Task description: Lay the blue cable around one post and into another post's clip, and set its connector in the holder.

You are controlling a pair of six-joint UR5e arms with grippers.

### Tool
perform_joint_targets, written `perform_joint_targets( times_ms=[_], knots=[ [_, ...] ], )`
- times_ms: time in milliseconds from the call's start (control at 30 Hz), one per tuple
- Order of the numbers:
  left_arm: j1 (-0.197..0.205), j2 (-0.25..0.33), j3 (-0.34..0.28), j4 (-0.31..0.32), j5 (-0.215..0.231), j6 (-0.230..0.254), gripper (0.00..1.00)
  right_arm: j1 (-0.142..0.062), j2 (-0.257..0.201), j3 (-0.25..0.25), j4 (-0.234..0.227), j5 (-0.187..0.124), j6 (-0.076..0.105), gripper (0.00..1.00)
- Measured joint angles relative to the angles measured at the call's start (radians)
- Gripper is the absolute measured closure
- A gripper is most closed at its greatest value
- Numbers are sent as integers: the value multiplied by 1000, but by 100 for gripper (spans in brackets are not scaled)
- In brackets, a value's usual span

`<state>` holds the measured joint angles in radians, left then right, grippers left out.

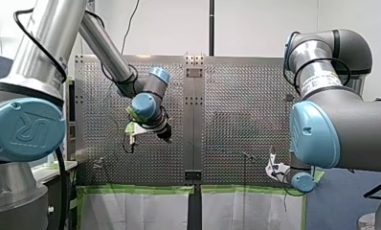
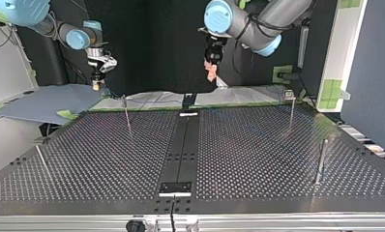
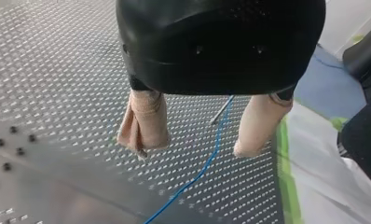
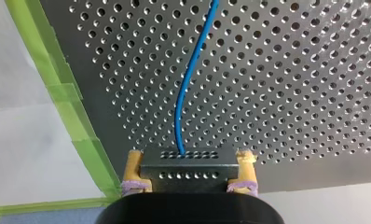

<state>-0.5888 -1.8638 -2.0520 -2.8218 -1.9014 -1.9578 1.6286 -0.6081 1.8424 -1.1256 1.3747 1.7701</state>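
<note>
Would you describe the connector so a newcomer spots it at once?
Find the perforated table, then my right hand near its edge. The connector is the grey hole-dotted block clamped between its fingers, the only thing the blue cable runs out of.

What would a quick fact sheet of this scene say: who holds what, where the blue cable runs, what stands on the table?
Left gripper: open, holding nothing, raised above the table
Right gripper: shut on the connector
Blue cable: leaves the connector, runs over the perforated table, passes below the left gripper
Posts: four thin uprights on the table
Stage: connector in the gripper, not yet set down
</note>
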Motion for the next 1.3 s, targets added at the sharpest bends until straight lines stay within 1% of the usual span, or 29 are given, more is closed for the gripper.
perform_joint_targets(
  times_ms=[100, 200, 267, 367, 533, 600, 733, 833, 933, 1000, 1100, 1300],
  knots=[
    [-35, -35, 0, 35, -16, 0, 0, 6, 0, 0, 3, -1, -18, 96],
    [-70, -70, 0, 70, -20, -2, 0, 12, 0, 0, 4, -1, -29, 96],
    [-91, -91, 0, 91, -16, -4, 0, 15, 0, 0, 5, -2, -33, 96],
    [-124, -124, 4, 124, 3, 5, 0, 20, 0, 0, 13, -4, -44, 96],
    [-182, -182, 27, 182, 32, 53, 0, 27, 0, 0, 34, -11, -65, 96],
    [-205, -205, 44, 204, 41, 75, 0, 30, 0, 0, 37, -14, -70, 96],
    [-240, -243, 65, 243, 69, 113, 0, 32, 0, 0, 39, -15, -73, 96],
    [-239, -266, 70, 269, 94, 140, 0, 34, 0, 1, 39, -16, -73, 96],
    [-219, -275, 78, 297, 121, 168, 0, 35, 0, 0, 39, -16, -71, 96],
    [-198, -277, 87, 320, 143, 185, 0, 36, 0, 0, 39, -17, -70, 96],
    [-167, -278, 101, 352, 175, 197, 0, 36, 0, 0, 39, -18, -66, 96],
    [-105, -278, 133, 414, 237, 207, 0, 36, 0, 0, 43, -18, -64, 96]
  ],
)
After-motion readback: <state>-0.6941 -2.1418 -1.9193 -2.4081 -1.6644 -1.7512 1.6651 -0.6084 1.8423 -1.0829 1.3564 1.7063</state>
